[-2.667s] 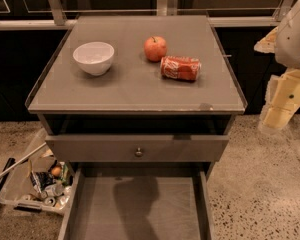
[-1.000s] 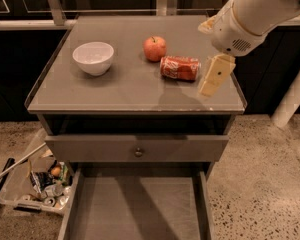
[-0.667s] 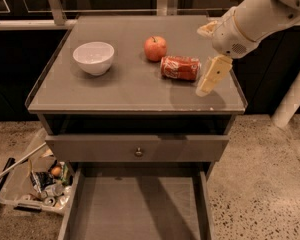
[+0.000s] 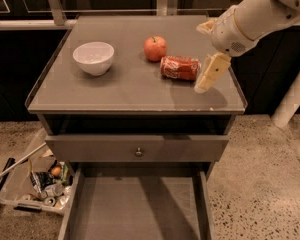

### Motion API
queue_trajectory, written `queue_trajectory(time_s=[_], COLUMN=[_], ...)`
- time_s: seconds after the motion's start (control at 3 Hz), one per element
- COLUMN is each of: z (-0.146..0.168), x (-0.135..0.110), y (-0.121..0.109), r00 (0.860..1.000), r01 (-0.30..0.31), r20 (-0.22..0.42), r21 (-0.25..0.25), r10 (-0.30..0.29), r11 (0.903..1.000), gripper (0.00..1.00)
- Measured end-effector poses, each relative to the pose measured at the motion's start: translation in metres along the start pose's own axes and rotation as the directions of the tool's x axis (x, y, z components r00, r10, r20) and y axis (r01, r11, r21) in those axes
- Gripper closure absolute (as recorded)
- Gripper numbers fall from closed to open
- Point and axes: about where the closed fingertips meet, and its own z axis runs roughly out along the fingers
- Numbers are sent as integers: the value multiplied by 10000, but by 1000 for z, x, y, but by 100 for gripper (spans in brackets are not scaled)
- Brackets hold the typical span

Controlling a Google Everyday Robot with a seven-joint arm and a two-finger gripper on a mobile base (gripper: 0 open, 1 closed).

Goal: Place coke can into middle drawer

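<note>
Red coke can lying on table | gripper wide, empty, just beside | we clamp across its barrel, then middle drawer

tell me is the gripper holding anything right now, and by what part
Nothing is held. The gripper hangs just right of the coke can, which lies on its side on the cabinet top, ungrasped.

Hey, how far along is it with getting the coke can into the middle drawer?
Done: the middle drawer is pulled open. In hand: the gripper hangs close beside the coke can, which lies on its side on the tabletop, not yet gripped. Left: grasp it, carry it down, release it in the drawer.
</note>
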Motion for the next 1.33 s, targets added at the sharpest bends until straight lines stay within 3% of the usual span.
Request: queue_trajectory(time_s=[0.67,1.33], z=[49,99], x=[-7,2], y=[-39,-38], r00=[9946,9943], r01=[504,408], r20=[919,1026], r21=[-126,-1001], r10=[-491,-305], r11=[9986,9941], gripper=[0,0])
